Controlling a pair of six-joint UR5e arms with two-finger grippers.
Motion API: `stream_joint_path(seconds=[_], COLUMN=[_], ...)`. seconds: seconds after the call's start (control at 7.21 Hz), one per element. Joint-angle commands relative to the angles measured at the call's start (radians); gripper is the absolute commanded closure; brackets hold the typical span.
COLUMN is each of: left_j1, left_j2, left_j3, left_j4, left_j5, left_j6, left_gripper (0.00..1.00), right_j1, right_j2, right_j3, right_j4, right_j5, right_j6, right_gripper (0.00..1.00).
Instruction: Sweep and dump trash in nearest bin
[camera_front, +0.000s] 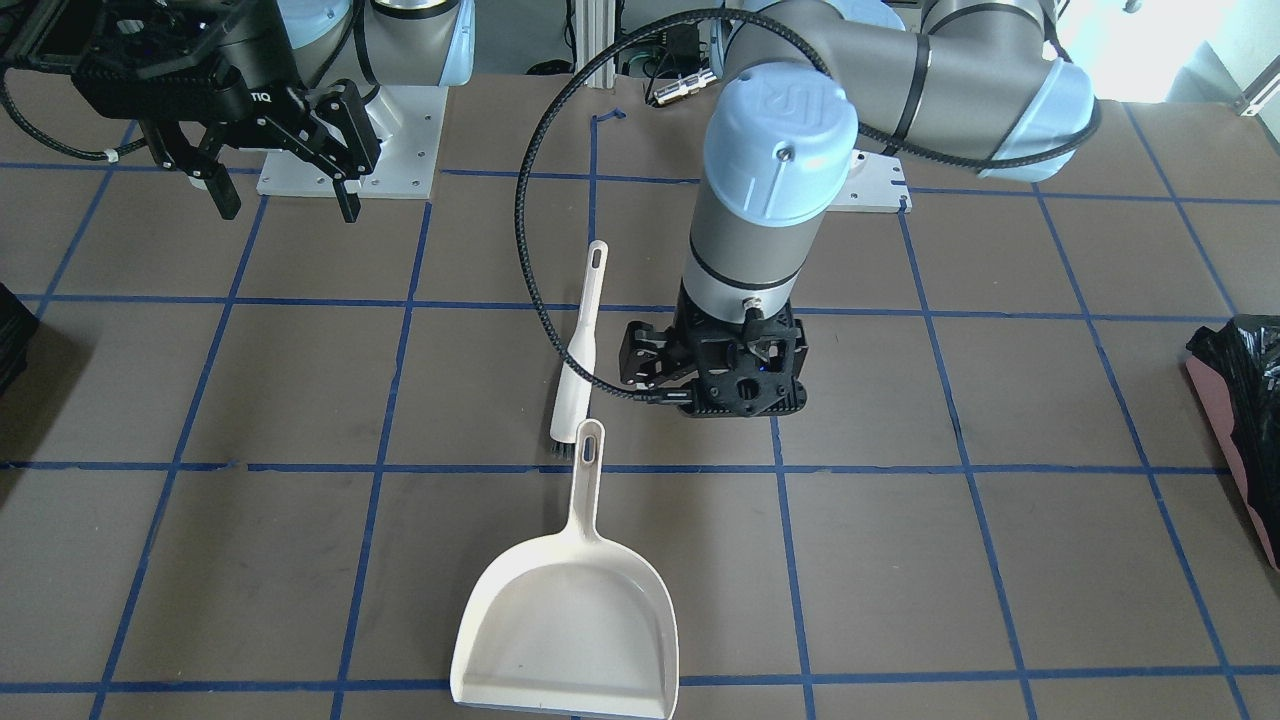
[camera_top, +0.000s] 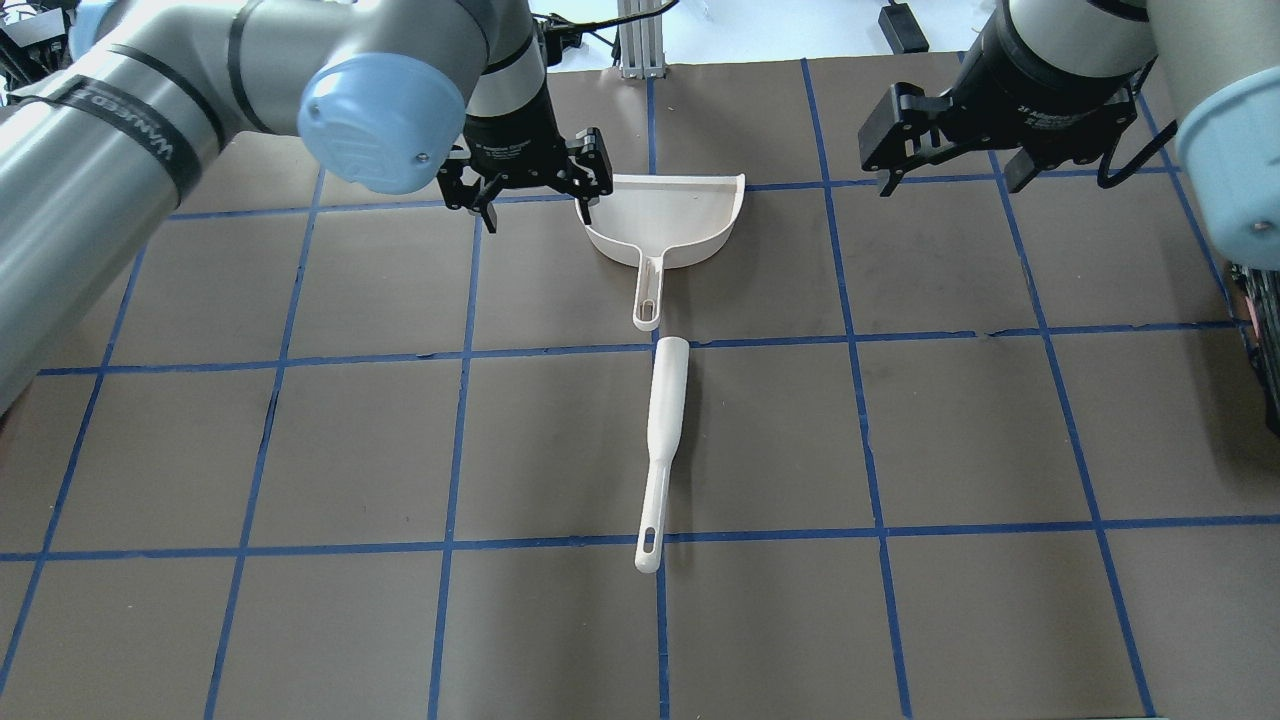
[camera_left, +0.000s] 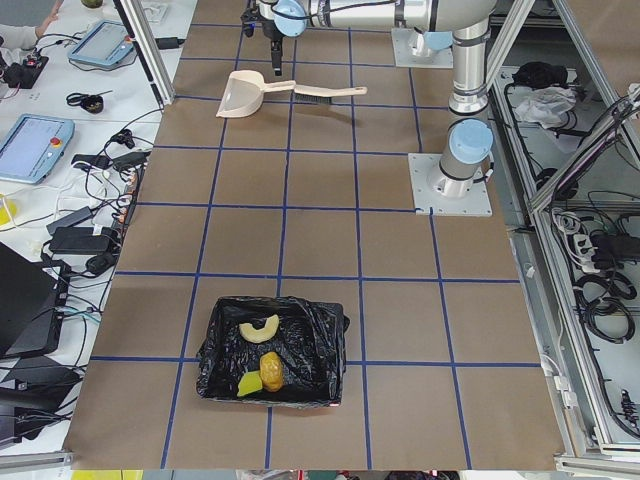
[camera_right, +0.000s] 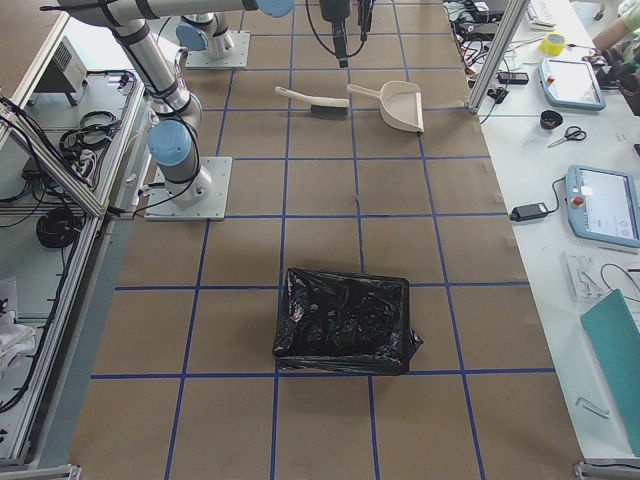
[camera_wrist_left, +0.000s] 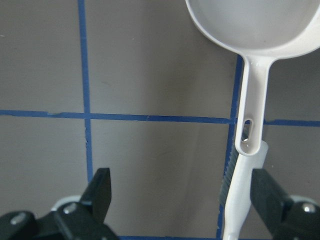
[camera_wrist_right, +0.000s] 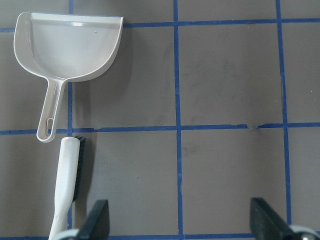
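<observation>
Just beside my left gripper (camera_top: 537, 203), spread and empty, lie the dustpan (camera_top: 665, 215) and brush (camera_top: 662, 420). My right gripper (camera_top: 950, 176) hangs spread too. The trash (camera_left: 271, 370) sits in the bin (camera_left: 206, 368), well apart from both. I judge dumping done; only parking remains.

We note one camera facing the robot (camera_front: 770, 200), one overhead behind it, two far back at the table (camera_top: 250, 450) ends. Both wrist cameras look down, close; all six views share the dustpan (camera_front: 570, 620) and brush (camera_front: 578, 350).
</observation>
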Motion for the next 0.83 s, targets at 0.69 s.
stream_joint_path(seconds=[0.69], left_j1=[0.135], left_j2=[0.337], left_j3=[-0.101], left_j4=[-0.135], left_j5=[0.015], left_j6=[0.266], left_gripper=[0.00], right_j1=[0.000], right_j2=[0.000], right_j3=[0.000], right_j4=[0.000], right_j5=[0.000], right_j6=[0.000], right_gripper=[0.00])
